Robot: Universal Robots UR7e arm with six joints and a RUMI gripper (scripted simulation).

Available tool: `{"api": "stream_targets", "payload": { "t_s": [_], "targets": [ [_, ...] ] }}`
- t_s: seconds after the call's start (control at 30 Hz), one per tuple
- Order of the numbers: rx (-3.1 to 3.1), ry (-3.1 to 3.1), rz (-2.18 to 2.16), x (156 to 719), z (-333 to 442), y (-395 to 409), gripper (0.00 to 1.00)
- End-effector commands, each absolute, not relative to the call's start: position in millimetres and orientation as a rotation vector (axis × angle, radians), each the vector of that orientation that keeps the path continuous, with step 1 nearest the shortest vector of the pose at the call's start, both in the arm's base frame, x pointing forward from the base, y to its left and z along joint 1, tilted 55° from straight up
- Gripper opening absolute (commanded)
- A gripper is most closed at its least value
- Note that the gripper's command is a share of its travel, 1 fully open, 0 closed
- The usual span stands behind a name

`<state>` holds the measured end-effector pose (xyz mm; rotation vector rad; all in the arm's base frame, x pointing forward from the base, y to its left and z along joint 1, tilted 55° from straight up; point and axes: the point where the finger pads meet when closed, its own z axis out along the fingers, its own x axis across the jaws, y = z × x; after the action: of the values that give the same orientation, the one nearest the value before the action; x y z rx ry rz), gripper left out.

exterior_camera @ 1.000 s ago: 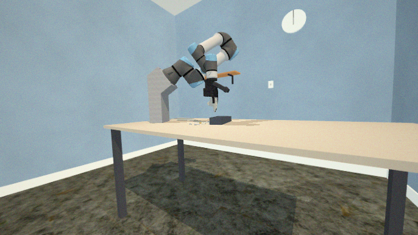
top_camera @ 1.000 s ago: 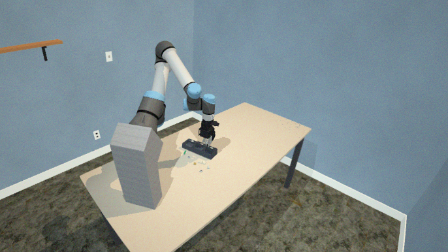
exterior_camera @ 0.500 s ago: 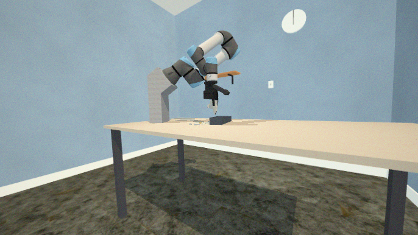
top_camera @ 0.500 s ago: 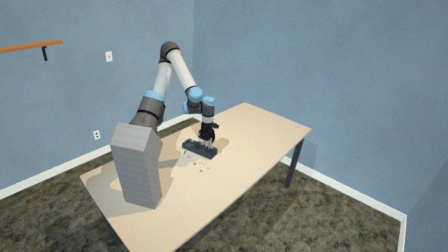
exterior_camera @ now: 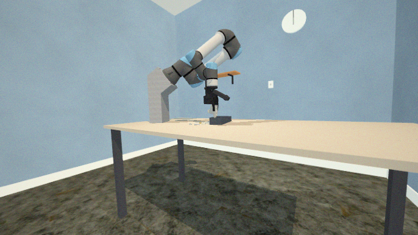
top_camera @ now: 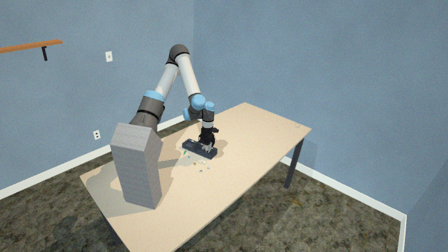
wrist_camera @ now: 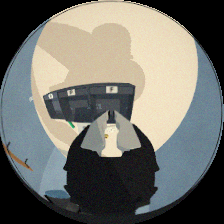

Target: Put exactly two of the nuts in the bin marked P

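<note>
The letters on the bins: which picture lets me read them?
The wrist view: the bin row fills its middle, with white labels facing the camera, though blurred. The top view shows the row as a small dark block; the exterior view shows only its end.
</note>
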<state>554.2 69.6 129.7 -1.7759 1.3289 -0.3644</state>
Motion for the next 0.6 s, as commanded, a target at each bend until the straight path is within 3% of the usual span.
{"api": "stream_targets", "payload": {
  "t_s": [0.0, 0.57],
  "targets": [
    [-1.772, 1.330, -0.382, 563.1, 126.7, 72.1, 0.04],
    [-1.770, 1.332, -0.381, 562.1, 126.5, 71.9, 0.04]
  ]
}}
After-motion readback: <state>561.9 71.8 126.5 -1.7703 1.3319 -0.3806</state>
